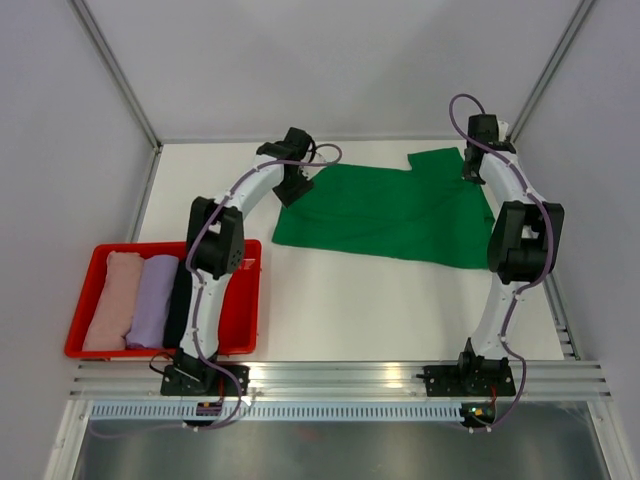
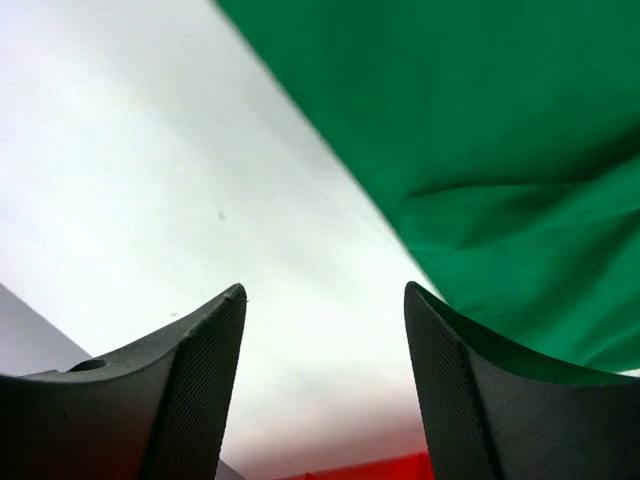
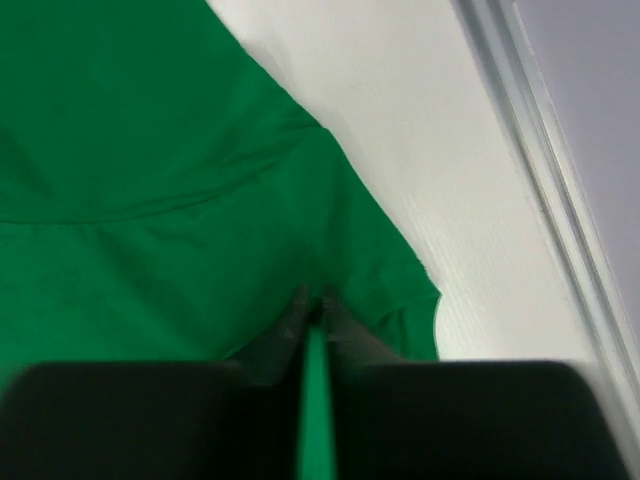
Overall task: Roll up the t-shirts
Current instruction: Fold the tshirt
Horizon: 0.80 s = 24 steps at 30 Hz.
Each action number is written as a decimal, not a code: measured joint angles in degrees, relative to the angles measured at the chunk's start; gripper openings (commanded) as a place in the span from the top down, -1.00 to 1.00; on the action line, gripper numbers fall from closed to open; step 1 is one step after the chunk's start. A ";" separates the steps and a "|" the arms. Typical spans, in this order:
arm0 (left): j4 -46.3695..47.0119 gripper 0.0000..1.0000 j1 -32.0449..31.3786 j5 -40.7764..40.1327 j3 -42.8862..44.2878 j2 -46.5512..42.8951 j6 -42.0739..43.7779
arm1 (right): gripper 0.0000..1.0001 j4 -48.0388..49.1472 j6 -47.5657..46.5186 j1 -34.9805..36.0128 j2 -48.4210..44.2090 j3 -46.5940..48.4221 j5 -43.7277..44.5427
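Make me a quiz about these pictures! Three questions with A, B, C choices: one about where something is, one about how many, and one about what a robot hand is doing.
1. Where is the red tray?
A. at the near left of the table
B. at the far right of the table
C. hanging on the wall

2. How many rolled t-shirts lie in the tray?
A. two
B. three
C. five

3. What is the right gripper doing?
A. hovering over the green t-shirt
B. gaping wide over bare table
C. gripping the tray

Answers:
1 A, the top view shows it at the lower left.
2 B, three rolls lie side by side in it.
3 A, its wrist view shows the fingers nearly closed with green cloth below them.
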 measured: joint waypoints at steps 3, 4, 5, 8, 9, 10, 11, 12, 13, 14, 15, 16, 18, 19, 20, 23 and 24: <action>0.39 -0.42 1.36 -0.50 0.20 -1.46 -1.53 | -0.56 -1.22 0.50 -0.02 3.32 3.87 -0.15; 0.28 -0.42 1.68 -0.33 -0.28 -2.36 -2.19 | -0.61 -2.43 0.33 -0.02 4.37 5.46 0.35; -0.07 -0.42 1.86 0.37 -0.94 -3.45 -2.78 | -0.62 -3.41 0.35 -0.02 5.18 6.95 0.85; -0.17 -0.43 1.60 5.18 -7.04 -8.87 -3.52 | -0.59 -7.02 1.64 -0.17 5.64 8.98 2.36; -0.28 -0.44 1.18 7.37 -10.19 -11.17 -3.45 | -0.57 -8.50 2.67 -0.35 4.96 8.48 2.49; -0.20 -0.44 0.57 9.09 -13.75 -13.57 -3.08 | -0.55 -9.38 3.37 -0.57 4.17 7.45 2.64; -0.48 -0.44 -0.31 10.80 -17.31 -15.76 -2.45 | -0.53 -9.33 4.63 -0.81 1.60 3.61 2.69; -0.66 -0.45 -1.33 12.07 -20.85 -17.70 -1.70 | -0.52 -10.01 5.53 -1.31 -0.42 0.42 2.43; -0.83 -0.47 -2.62 13.07 -24.02 -19.08 -0.74 | -0.51 -10.29 6.71 -1.77 -3.61 -4.48 2.08; -0.66 -0.48 -3.89 13.62 -26.56 -19.69 0.33 | -0.51 -11.47 7.93 -2.27 -6.86 -9.14 1.66; -0.44 -0.50 -5.11 13.70 -28.63 -19.80 1.31 | -0.50 -12.61 9.31 -2.91 -9.99 -13.40 0.83; 0.35 -0.50 -6.25 13.66 -30.47 -19.61 2.21 | -0.49 -13.11 10.64 -3.63 -12.81 -17.31 -0.31; 0.79 -0.54 -7.61 13.07 -32.09 -18.38 3.69 | -0.48 -11.93 13.14 -5.62 -18.60 -25.59 -3.15; 1.27 -0.54 -7.93 12.48 -32.17 -17.44 4.35 | -0.47 -11.56 13.94 -6.78 -20.61 -28.74 -4.17; 2.16 -0.54 -7.96 11.78 -32.22 -16.59 4.94 | -0.47 -11.39 14.86 -8.37 -22.53 -32.11 -5.51; 4.98 -0.55 -7.50 10.29 -32.83 -15.74 6.73 | -0.45 -8.48 16.61 -12.57 -24.17 -38.66 -8.57; 5.46 -0.55 -7.34 10.14 -33.05 -15.74 7.19 | -0.44 -7.08 16.96 -13.09 -24.00 -40.00 -9.49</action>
